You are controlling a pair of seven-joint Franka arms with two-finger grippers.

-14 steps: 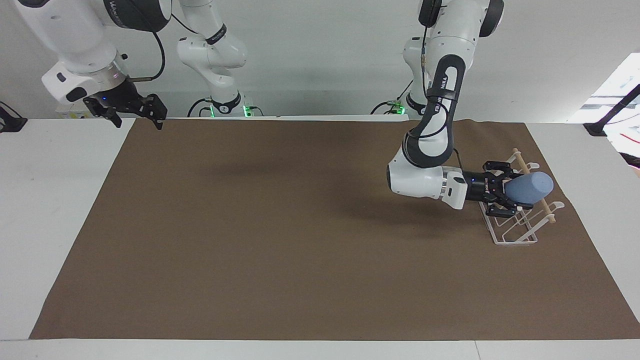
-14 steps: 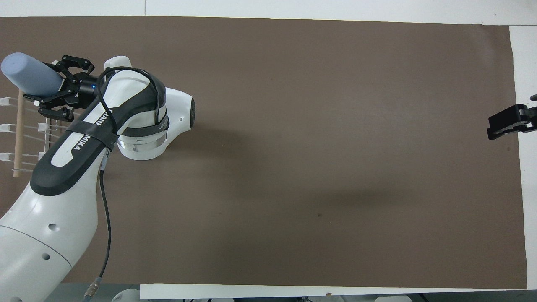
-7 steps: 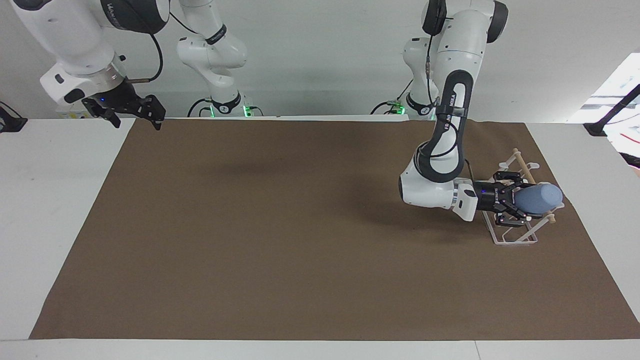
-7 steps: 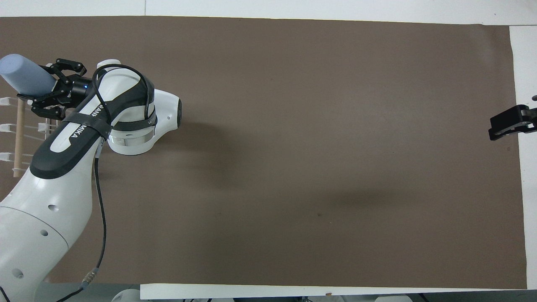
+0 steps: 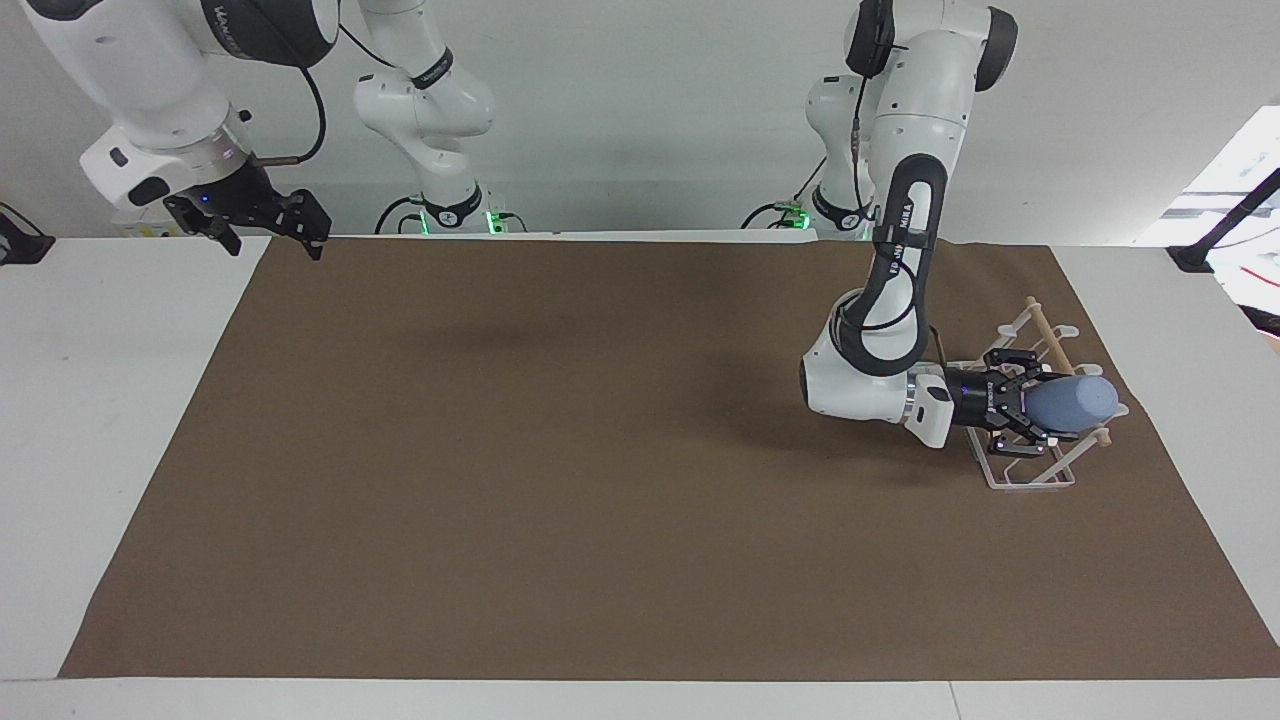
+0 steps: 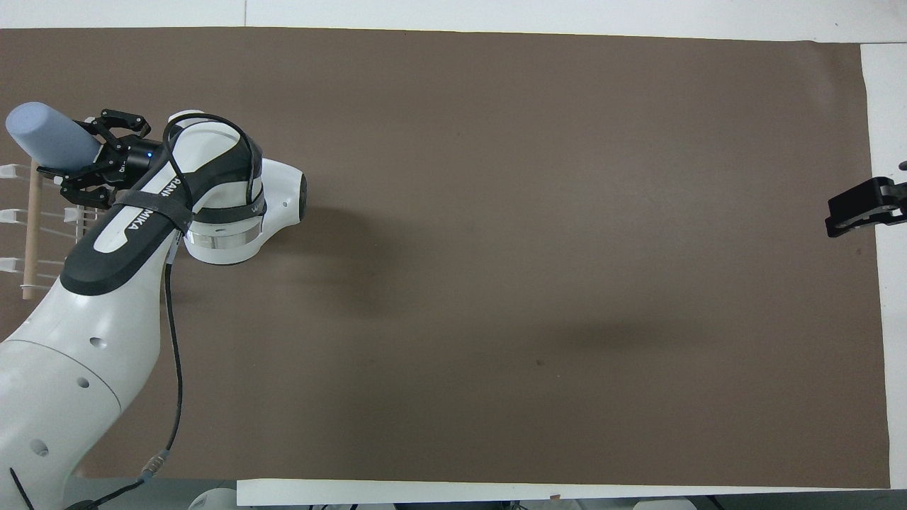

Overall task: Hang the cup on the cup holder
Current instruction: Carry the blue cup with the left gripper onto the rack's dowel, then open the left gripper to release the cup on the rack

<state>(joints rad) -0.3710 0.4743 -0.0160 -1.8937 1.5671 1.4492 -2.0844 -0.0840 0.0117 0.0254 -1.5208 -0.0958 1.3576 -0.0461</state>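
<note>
At the right arm's end of the worktop (image 5: 120, 420) we see the right gripper (image 5: 268, 232) waiting, fingers apart. At the left arm's end, the left gripper (image 5: 1022, 413) clamps the cup (image 5: 1075, 402), which juts sideways past its fingertips, over the cup holder (image 5: 1040, 470).

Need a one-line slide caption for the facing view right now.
Left tool holds the blue cup on its side over the white wire rack; right tool waits, open, at the table's other end.
</note>
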